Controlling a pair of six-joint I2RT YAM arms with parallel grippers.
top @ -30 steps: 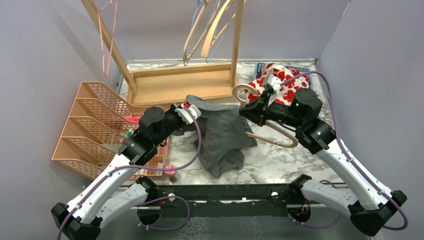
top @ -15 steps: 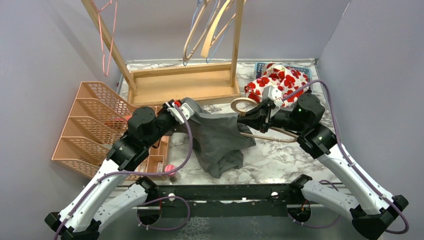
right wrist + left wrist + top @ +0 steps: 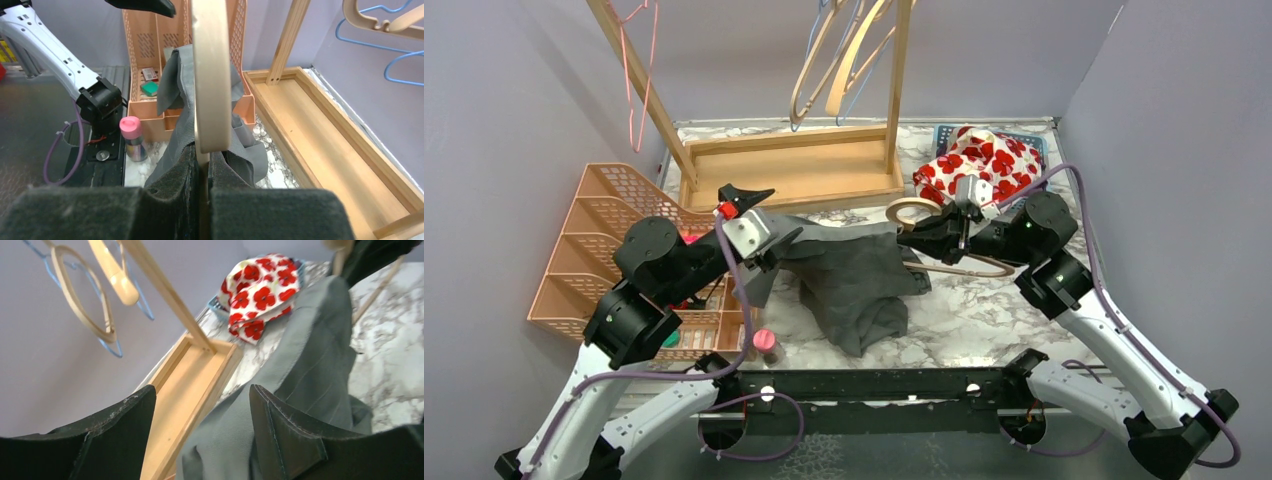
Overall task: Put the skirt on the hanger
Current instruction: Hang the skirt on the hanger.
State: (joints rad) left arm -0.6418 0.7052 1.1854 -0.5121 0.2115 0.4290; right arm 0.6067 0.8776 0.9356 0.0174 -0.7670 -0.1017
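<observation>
The grey skirt [image 3: 856, 278] lies bunched on the marble table, its upper edge stretched from left to right. In the right wrist view its fabric [image 3: 181, 112] hangs on both sides of the hanger's arm. The wooden hanger [image 3: 954, 268] is clamped in my right gripper [image 3: 927, 236], which is shut on it [image 3: 202, 156]; its hook loop [image 3: 911, 209] points away. My left gripper [image 3: 767, 215] hovers open at the skirt's left end. The skirt [image 3: 310, 365] lies beyond its spread fingers [image 3: 127, 415] and nothing is held between them.
An orange mesh organiser [image 3: 599, 265] stands at the left. Behind the skirt is a wooden rack base [image 3: 794, 170] with hangers [image 3: 834, 60] hung above it. A poppy-print cloth [image 3: 980, 160] lies at the back right. A pink-capped bottle [image 3: 765, 346] stands at the near edge.
My left gripper opened, let go of the skirt's left edge and drew back to the left and upward. The right gripper, still holding the hanger, shifted slightly.
</observation>
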